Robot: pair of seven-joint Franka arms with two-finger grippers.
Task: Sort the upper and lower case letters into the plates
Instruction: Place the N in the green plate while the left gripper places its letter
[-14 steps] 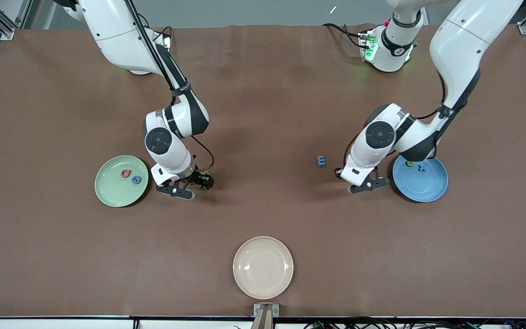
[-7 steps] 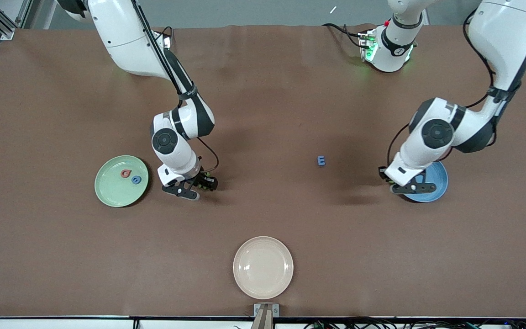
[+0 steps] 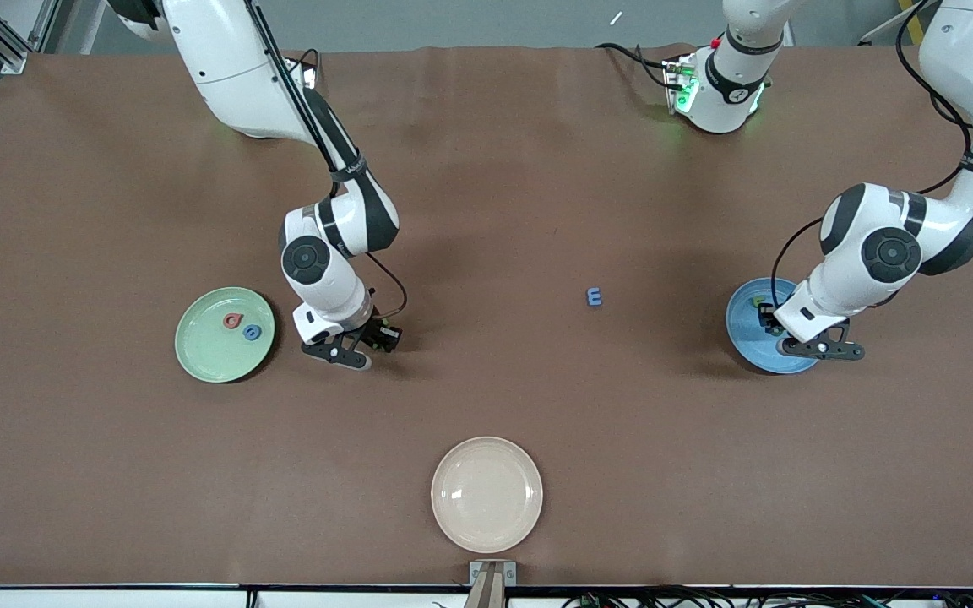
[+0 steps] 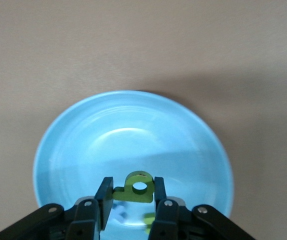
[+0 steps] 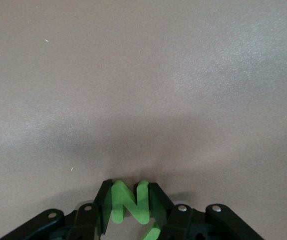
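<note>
My left gripper [image 3: 767,323] [image 4: 132,184] hangs over the blue plate [image 3: 744,333] [image 4: 83,130], shut on a green letter [image 4: 128,193] with a round hole. Under it in the plate lie a blue letter [image 4: 117,212] and a green letter [image 4: 150,218], both blurred. My right gripper [image 3: 381,336] [image 5: 128,192] is low over bare table beside the pale green plate [image 3: 203,346], shut on a green N [image 5: 119,200]. Another green piece [image 5: 154,233] shows just under its fingers. The green plate holds a red letter [image 3: 233,321] and a blue letter [image 3: 252,333]. A blue E [image 3: 595,296] lies on the table between the arms.
A cream-beige plate [image 3: 486,494] sits near the table's edge closest to the front camera, midway between the arms. The brown table [image 3: 486,211] stretches bare toward the robot bases.
My left arm swung toward its own end of the table, from beside the blue plate to over it, carrying its green letter. My right gripper closed on the green N.
</note>
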